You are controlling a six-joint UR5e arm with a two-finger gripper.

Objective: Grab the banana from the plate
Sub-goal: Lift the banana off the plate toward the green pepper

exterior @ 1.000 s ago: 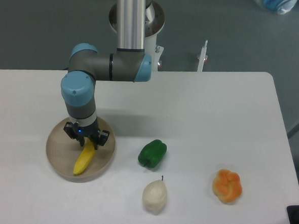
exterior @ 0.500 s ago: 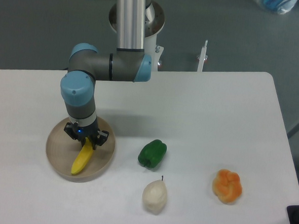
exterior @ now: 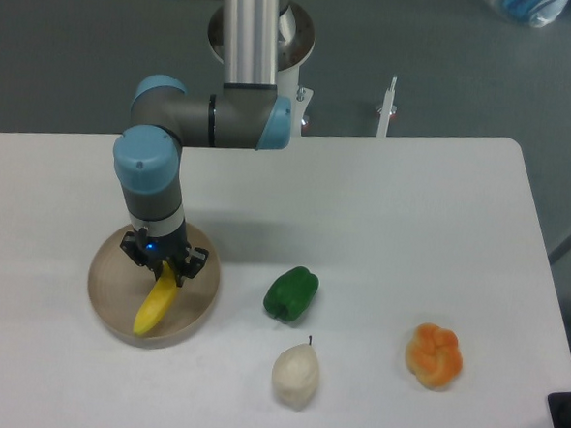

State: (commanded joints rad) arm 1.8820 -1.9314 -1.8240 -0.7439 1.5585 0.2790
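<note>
While the arm reaches down over the table's left side, the scene reads so:

Gripper: the gripper [exterior: 163, 263] points straight down, its fingers pinched on the upper end of the banana [exterior: 157, 301].
Banana: it hangs below and forward of the tool, its free end low over the plate [exterior: 111, 301]; whether that tip touches the dish cannot be told.
Plate: directly beneath the tool, flat on the table [exterior: 383, 210].
Others: a green pepper [exterior: 290, 293], a pale pear [exterior: 295, 375] and an orange fruit [exterior: 434, 355] lie well off to one side of the tool.
Progress: the grasp appears made; lifting clear of the plate looks unfinished.
</note>
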